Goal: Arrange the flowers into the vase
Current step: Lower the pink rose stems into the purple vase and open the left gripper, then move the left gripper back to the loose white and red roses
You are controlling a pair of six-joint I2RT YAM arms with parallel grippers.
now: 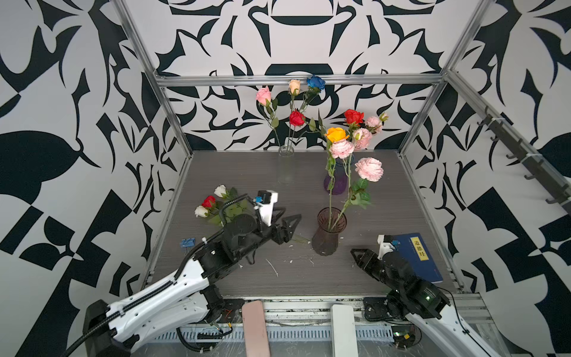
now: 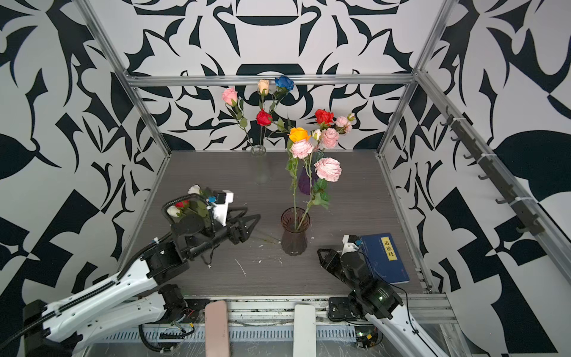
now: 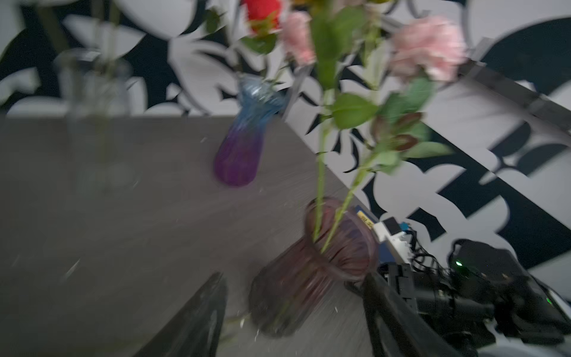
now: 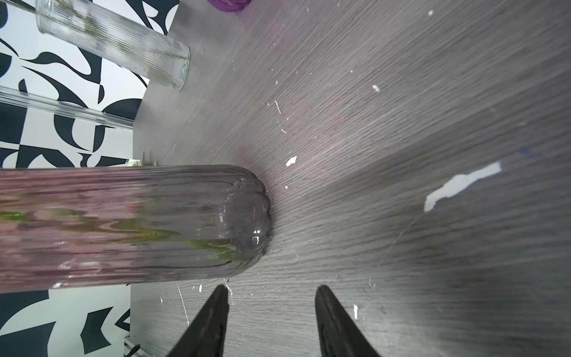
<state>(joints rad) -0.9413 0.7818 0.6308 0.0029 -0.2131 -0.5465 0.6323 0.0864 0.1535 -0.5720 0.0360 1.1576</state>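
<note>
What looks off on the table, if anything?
White flecks litter the tabletop near the brown vase, like shed debris, and the lying flowers' green stems reach close to its base. Nothing tipped or spilled.

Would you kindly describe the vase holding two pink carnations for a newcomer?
Look at the grey table. Three vases stand on it; the brown vase is nearest the front edge, beside the blue book. The clear vase and purple vase stand further back.

Robot lab — aluminium frame [image 1: 216, 81], patterned walls [image 1: 61, 123].
</note>
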